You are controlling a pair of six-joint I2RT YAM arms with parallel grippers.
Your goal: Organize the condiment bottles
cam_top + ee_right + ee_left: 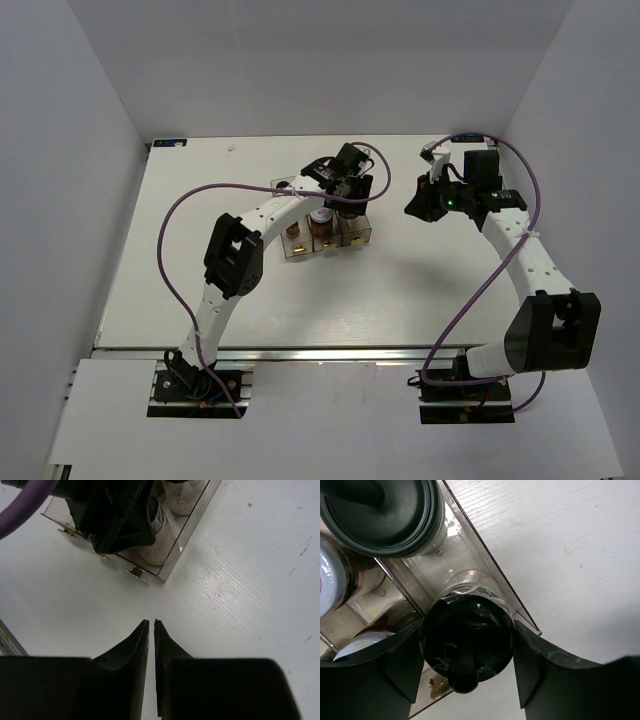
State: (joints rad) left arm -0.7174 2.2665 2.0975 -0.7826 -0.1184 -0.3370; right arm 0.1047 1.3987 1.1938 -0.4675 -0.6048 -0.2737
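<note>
A clear three-compartment tray [300, 252] stands at mid-table with jars upright in it. My left gripper [350, 198] is above its right compartment. In the left wrist view the fingers [532, 662] press both sides of the black cap of a white jar [467, 640], which stands in that end compartment. A second dark-capped jar [380, 510] stands behind it. Two pale-lidded brown jars [330, 580] fill the neighbouring compartment. My right gripper [418, 205] is shut and empty, hovering right of the tray [172, 562]; its tips [151, 622] are over bare table. The slim dark-brown jars are not clearly visible.
White walls enclose the table on three sides. A small pale object [283, 184] lies behind the tray. The left arm's purple cable [190, 200] loops over the table's left half. In the right wrist view my left gripper [115, 515] covers the tray's top.
</note>
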